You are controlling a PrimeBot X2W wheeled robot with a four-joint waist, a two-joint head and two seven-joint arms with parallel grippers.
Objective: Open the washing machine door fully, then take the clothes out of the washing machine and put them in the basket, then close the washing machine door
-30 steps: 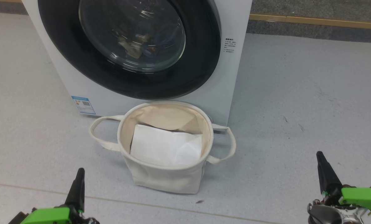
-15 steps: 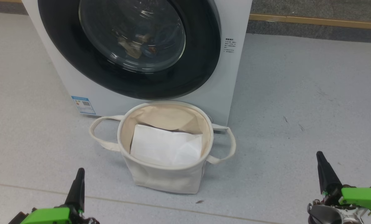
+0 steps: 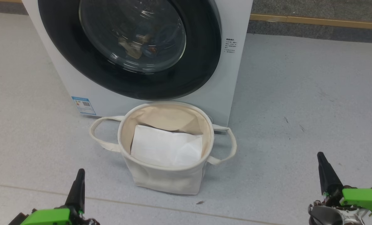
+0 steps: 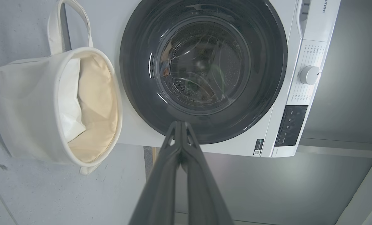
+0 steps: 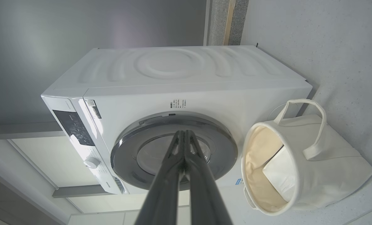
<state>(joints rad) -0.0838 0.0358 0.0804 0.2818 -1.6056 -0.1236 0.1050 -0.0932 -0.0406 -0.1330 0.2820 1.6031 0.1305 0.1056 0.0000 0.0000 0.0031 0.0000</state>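
Nothing moved: my left gripper and right gripper stay clenched, empty; the black-ringed round glass washing machine door lies far, nearer my left.

The washing machine, a white front-loading box, stands at 12 o'clock in the head view; its door is shut flat against the front, a wide glossy black ring around a bulging clear glass; behind the glass the clothes lie in the drum, pale beige and blue with small orange marks, partly blurred by reflections; the basket, round cream canvas, stands upright at 6 o'clock from the door, just beside the machine, its loop handles at 3 and 9 o'clock.
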